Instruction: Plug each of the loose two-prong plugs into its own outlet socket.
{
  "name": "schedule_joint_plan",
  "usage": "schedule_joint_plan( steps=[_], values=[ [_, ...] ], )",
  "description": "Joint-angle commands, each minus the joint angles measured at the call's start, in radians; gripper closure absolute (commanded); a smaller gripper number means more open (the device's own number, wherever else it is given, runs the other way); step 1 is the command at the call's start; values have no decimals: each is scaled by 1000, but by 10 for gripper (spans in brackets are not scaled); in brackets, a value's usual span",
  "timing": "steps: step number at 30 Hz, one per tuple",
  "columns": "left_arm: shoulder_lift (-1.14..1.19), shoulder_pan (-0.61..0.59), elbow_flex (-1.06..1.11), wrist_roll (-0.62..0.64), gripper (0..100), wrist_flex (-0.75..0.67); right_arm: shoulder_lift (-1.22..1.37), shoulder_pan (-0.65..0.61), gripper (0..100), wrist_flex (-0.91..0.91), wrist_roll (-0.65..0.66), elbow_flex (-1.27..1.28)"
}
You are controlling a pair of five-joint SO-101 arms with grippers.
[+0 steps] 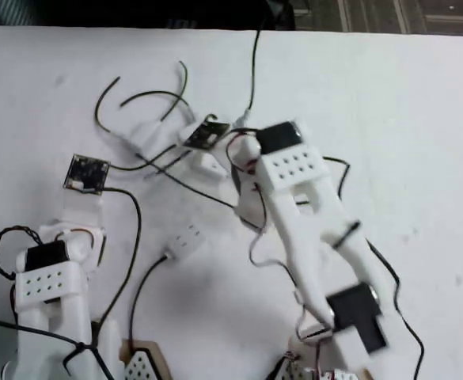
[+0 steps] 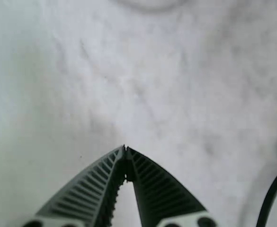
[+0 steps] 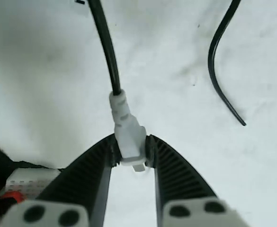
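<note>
Ribbed right gripper (image 3: 131, 153) clamps smooth white plug (image 3: 128, 135).

The left gripper (image 2: 125, 157) hangs over a white table (image 2: 152, 71). Its 2 dark fingers (image 2: 88, 196) are ribbed on their outer faces and toothed along their inner edges. They lean toward each other and meet at the tips, with a thin wedge of table visible between them nearer the wrist. Nothing is held between them. The table surface under the tips is pale and faintly mottled with grey smudges. 1 black cable (image 2: 272, 197) curves across the table off to the side of the gripper, apart from the fingers and cut off by the frame edge.
</note>
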Motion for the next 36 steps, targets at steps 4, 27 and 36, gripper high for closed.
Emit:
schedule_joint_plan(
  steps=[4,27,36],
  values=[
    [-24,-5,-3,-9,973,0,-174,125,981,8,57,86],
    [-24,-5,-3,-9,973,-2,-268,361,981,-381,319,658],
    [-24,-5,-3,-9,973,-2,-268,131,981,-378,311,746]
  ],
)
